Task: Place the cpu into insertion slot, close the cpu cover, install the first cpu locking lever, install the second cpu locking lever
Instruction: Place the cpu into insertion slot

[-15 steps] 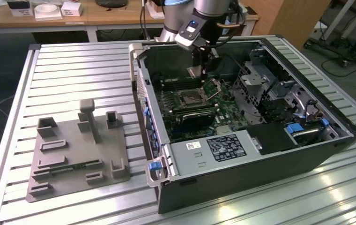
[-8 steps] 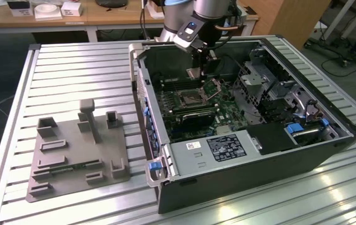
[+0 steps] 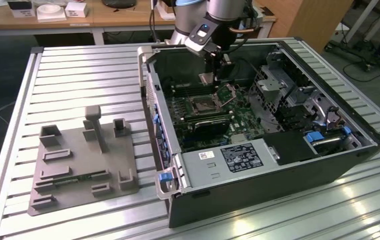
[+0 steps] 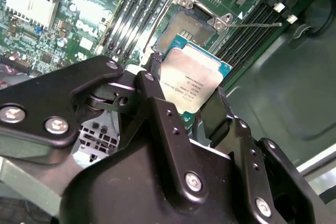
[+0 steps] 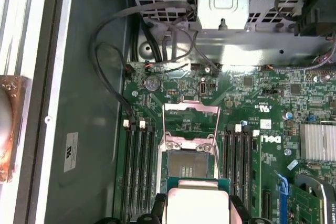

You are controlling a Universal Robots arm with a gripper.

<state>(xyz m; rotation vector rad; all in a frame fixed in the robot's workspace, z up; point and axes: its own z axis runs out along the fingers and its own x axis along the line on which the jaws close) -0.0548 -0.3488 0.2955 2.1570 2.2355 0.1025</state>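
One cpu — silver-grey top, green edge | fingers clamped on it | near open insertion slot

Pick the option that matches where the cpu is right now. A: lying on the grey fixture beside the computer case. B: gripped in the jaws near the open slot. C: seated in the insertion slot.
B: the cpu is clamped between the jaws, and the insertion slot near it is bare, with the cpu cover raised.
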